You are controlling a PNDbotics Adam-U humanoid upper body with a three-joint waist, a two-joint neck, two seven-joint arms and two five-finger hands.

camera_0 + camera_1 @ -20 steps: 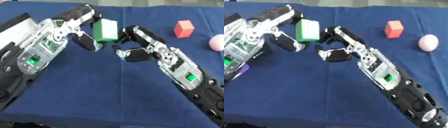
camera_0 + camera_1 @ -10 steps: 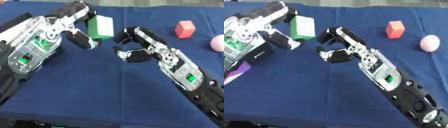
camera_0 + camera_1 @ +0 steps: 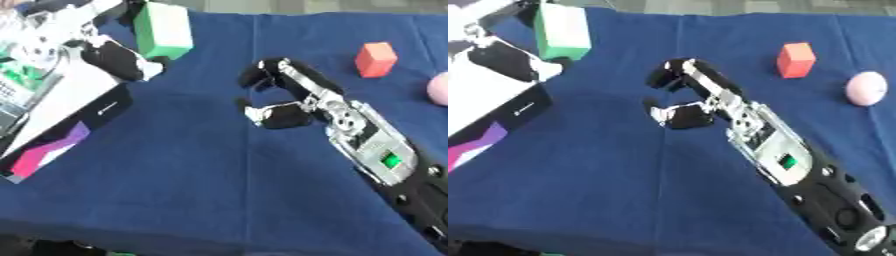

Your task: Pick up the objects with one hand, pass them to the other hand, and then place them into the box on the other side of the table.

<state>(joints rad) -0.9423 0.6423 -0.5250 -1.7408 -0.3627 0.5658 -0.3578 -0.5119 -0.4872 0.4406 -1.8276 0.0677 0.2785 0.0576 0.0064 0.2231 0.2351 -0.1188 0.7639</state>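
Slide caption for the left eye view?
Left hand carries the green block toward the box; right hand empty.

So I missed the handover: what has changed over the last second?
The left hand, still holding the green block, has carried it left, away from the right hand and towards the white box. The right hand stays over mid-table, fingers curled and holding nothing. The red block and pink ball lie where they were.
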